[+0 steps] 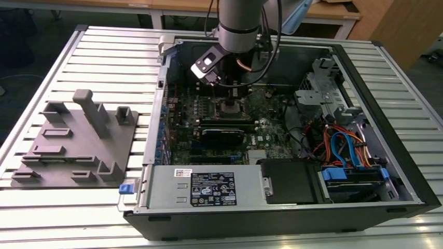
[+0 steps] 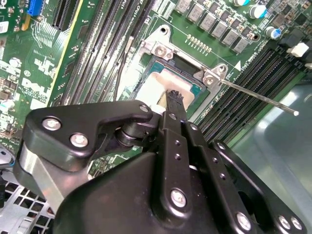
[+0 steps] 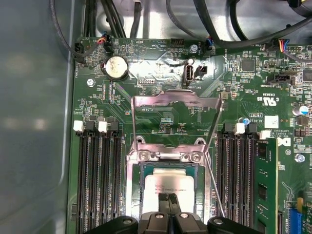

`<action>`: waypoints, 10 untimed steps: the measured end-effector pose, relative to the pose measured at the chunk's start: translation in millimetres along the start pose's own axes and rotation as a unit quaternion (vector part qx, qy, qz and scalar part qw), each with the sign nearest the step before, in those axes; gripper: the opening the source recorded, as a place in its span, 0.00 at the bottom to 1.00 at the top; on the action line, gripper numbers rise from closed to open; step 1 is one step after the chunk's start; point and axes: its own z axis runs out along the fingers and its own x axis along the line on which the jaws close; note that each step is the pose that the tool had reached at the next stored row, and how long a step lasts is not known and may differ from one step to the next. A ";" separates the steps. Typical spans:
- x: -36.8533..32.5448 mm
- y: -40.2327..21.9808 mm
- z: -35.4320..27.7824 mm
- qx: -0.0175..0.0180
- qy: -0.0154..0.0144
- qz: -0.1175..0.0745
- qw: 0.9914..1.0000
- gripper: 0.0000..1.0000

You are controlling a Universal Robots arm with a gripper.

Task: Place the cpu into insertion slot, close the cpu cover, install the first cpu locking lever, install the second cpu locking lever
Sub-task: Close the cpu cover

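Hanging straight down into the open computer case (image 1: 408, 171), with the gripper (image 3: 168, 196) poised right over the insertion slot (image 3: 135, 192) on the green motherboard (image 1: 181, 119). Showing both fingers (image 2: 174, 105) pressed together into one narrow tip, clamped on nothing. Resting on, or just above, the silvery top of the cpu (image 3: 165, 180); cannot tell contact from clearance in either wrist view. Judging by how flat and square it lies inside the rim, seated in the slot, directly beneath the tip rather than off to one side. Standing swung open beyond the chip, hinged at the slot edge farthest from the fingers: the cpu cover (image 3: 175, 102), with bare board showing through its window and its hinge line running crosswise to the fingers. Slanting away alongside the slot: a thin locking lever (image 3: 214, 187), unlatched and clear of the cover. Judging from this, chip placed, with cover not yet closed and levers not yet latched.
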 end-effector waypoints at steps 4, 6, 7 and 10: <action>0.0 0.1 -3.5 0.000 0.000 0.000 1.000 0.10; 0.0 0.1 -4.4 0.000 0.000 0.000 1.000 0.10; 0.0 0.1 -4.9 0.000 0.000 0.000 1.000 0.10; 0.0 0.2 -5.4 0.000 0.000 0.000 1.000 0.10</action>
